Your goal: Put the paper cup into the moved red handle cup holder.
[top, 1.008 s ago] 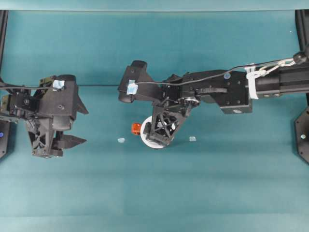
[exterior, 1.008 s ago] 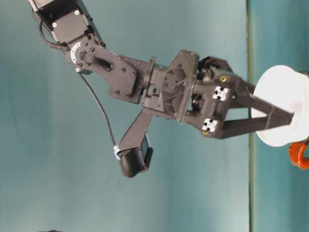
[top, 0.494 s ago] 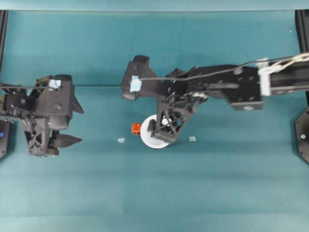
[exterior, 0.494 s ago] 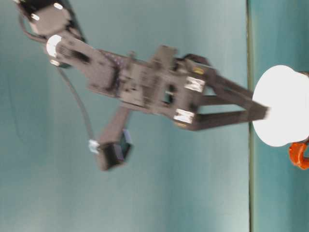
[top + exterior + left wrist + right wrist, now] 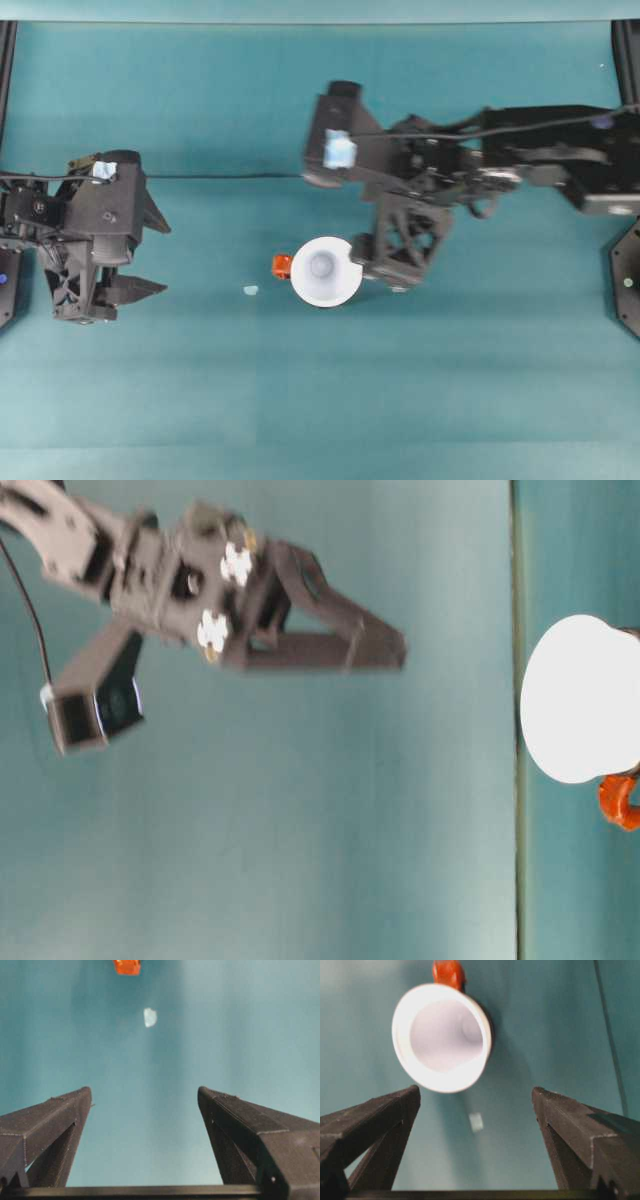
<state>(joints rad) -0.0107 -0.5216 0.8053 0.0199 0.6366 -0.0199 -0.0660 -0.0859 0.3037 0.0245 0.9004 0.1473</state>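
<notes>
The white paper cup stands rim-up inside the red handle cup holder. Only the holder's orange-red tab shows beside the rim; its black body is hidden under the cup. The table-level view shows the cup and the tab on the table. My right gripper hangs open just right of the cup, raised well above the table, with nothing between its fingers. The right wrist view looks down into the cup ahead of the spread fingers. My left gripper is open far to the left, holding nothing.
A small pale scrap lies on the teal mat left of the holder, and another scrap lies under the right gripper. Black frame posts stand at the table's side edges.
My right gripper has let go of the cup, risen and pulled back to the right. The cup stays seated in the holder. The left arm drifted slightly left.
</notes>
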